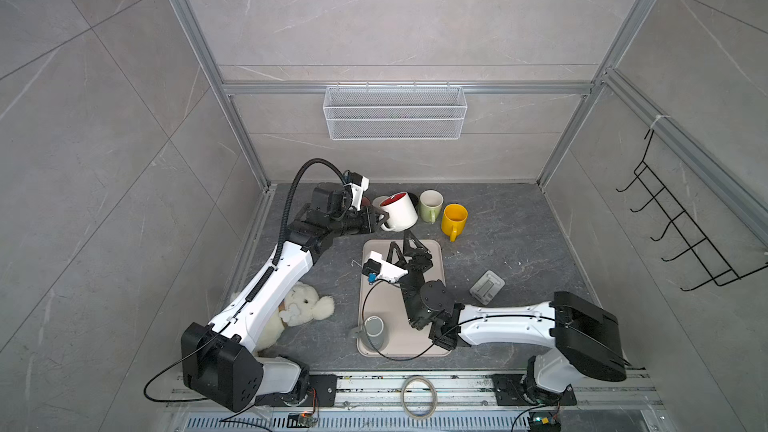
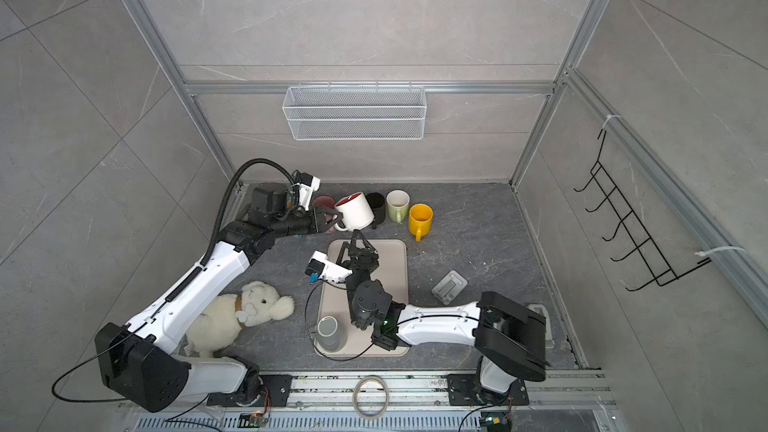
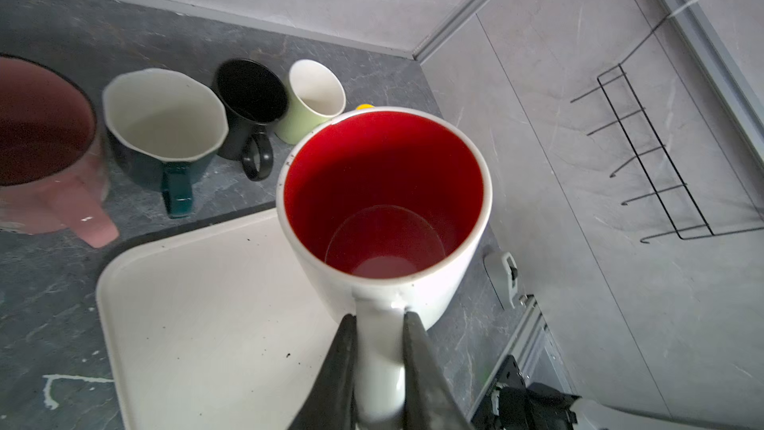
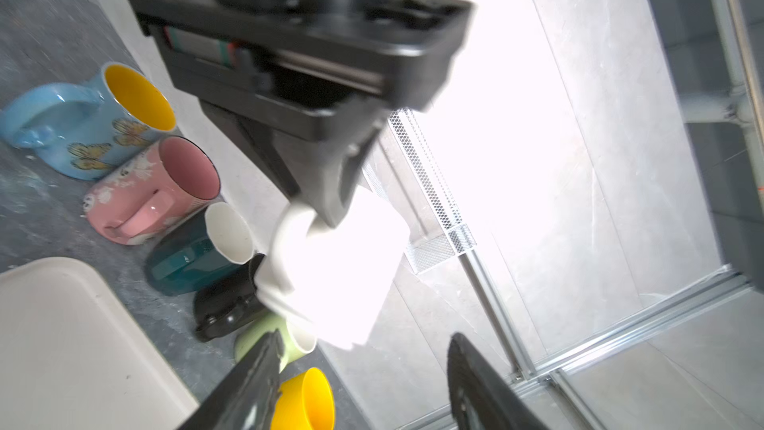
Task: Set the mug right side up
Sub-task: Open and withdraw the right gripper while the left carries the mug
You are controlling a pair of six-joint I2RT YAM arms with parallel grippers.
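**White mug** (image 1: pixel 401 214) (image 3: pixel 384 208) with red interior, mouth upward and slightly tilted, raised off the desk (image 1: pixel 519 251) near its back edge, in front of a row of upright mugs. The left gripper (image 1: pixel 379 219) (image 3: pixel 378 341) carries it by the handle, jaws closed narrowly on either side of the handle (clearest in the left wrist view). The right gripper (image 1: pixel 400 239) (image 4: pixel 364 339) sits just beside the mug's lower side, over the far end of the beige tray (image 1: pixel 384 305). Its jaws stand wide apart and grasp nothing; whether a fingertip touches the mug cannot be told. Row of mugs: yellow mug (image 1: pixel 454 218), pale green mug (image 1: pixel 430 205), black mug (image 3: pixel 252 93), dark teal mug (image 3: pixel 165 113), pink mug (image 3: pixel 45 126), blue mug (image 4: pixel 78 126). A grey cup (image 1: pixel 374 330) stands on the tray's near end. A plush toy (image 1: pixel 305 305) lies beneath the left arm.
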